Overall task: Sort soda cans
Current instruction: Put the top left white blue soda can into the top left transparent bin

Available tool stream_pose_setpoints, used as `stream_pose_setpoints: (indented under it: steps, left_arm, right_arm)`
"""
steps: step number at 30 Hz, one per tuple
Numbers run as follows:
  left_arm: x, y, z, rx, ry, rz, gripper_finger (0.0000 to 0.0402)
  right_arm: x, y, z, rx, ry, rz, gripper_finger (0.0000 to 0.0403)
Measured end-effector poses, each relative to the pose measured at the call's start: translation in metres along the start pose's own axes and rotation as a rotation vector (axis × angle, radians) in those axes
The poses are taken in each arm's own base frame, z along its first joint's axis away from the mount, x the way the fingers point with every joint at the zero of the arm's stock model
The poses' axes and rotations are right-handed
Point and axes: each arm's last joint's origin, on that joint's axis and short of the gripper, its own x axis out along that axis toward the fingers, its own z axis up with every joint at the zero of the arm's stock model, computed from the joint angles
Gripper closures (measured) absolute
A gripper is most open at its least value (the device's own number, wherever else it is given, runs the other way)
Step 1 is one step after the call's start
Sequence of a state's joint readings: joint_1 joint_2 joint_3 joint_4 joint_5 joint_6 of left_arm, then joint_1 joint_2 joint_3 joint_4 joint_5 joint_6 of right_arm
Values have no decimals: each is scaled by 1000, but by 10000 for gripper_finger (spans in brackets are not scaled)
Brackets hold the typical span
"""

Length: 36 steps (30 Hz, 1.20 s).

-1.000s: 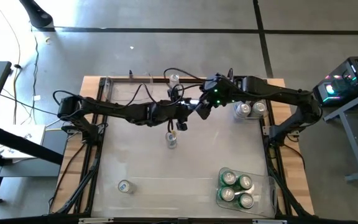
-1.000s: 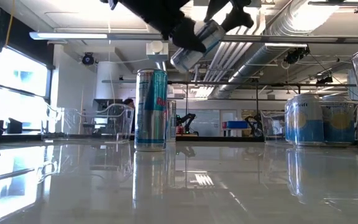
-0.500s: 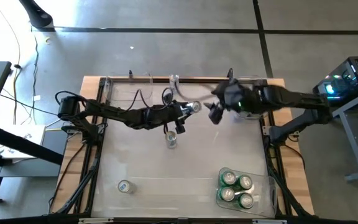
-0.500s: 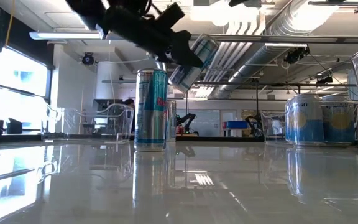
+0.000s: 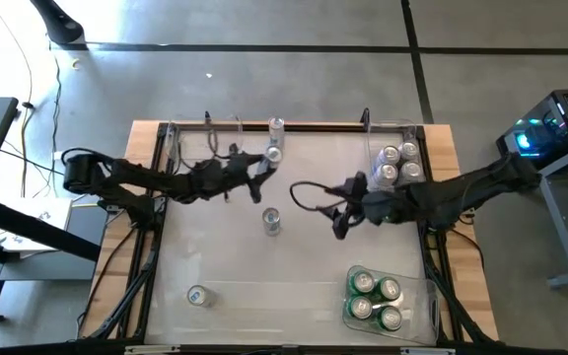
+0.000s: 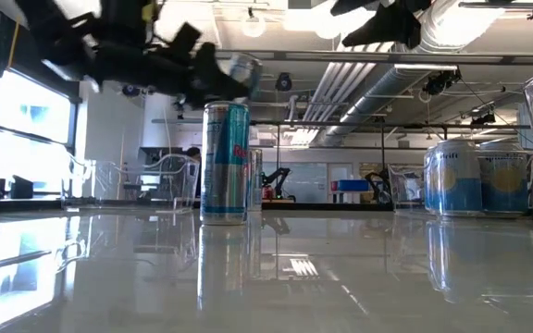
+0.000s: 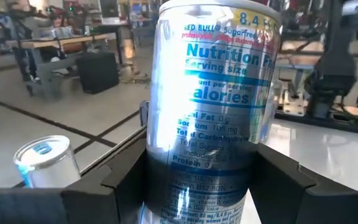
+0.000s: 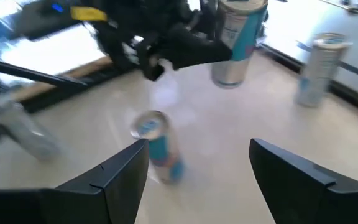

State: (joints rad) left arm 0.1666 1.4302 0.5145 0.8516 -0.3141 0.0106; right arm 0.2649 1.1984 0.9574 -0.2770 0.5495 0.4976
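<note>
Soda cans are spread all over a glossy white table (image 5: pixel 215 266) that mirrors the ceiling lights. Nearest, on the right, four green cans (image 5: pixel 374 297) sit packed in a clear plastic bin (image 5: pixel 417 325), and a lone can (image 5: pixel 197 295) stands near left. Mid-table there's an upright blue-and-silver can (image 5: pixel 271 221), slim and tall, red lettering partly readable on it in the low view.

The right gripper (image 5: pixel 340 220) hangs empty over the middle right, fingers spread wide. The left gripper (image 5: pixel 262 176) is further back, pinching a silver can (image 7: pixel 219 106) lifted off the table; its label reads "Red Bull Sugarfree", "8.4" and "Nutrition Facts".

Far right, a second clear bin (image 5: pixel 422 148) holds pale blue cans (image 5: pixel 395 164), and one more can (image 5: pixel 276 126) stands at the far edge. Beyond that it's an open workshop: exposed silver ducts, big windows, grey concrete floor.
</note>
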Motion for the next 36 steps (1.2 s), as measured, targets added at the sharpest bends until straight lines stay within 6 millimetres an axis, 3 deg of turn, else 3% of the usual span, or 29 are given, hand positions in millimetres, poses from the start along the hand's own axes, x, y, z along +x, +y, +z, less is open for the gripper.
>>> stream_pose_setpoints:
  steps: [6, 17, 23, 36]
  left_arm:
    - [-40, -1, -19, -41, 9, -66, 184]
    - [-104, -2, -64, -90, 85, -4, 184]
    - [-121, -4, -80, -120, 114, -21, 184]
    - [-129, -15, -80, -109, 100, -10, 183]
  right_arm:
    - [1, 13, -20, 60, -109, 127, 130]
    - [-10, 28, -24, 74, -149, 220, 130]
    - [-10, 27, -23, 85, -176, 167, 130]
    - [-10, 27, -21, 103, -194, 163, 130]
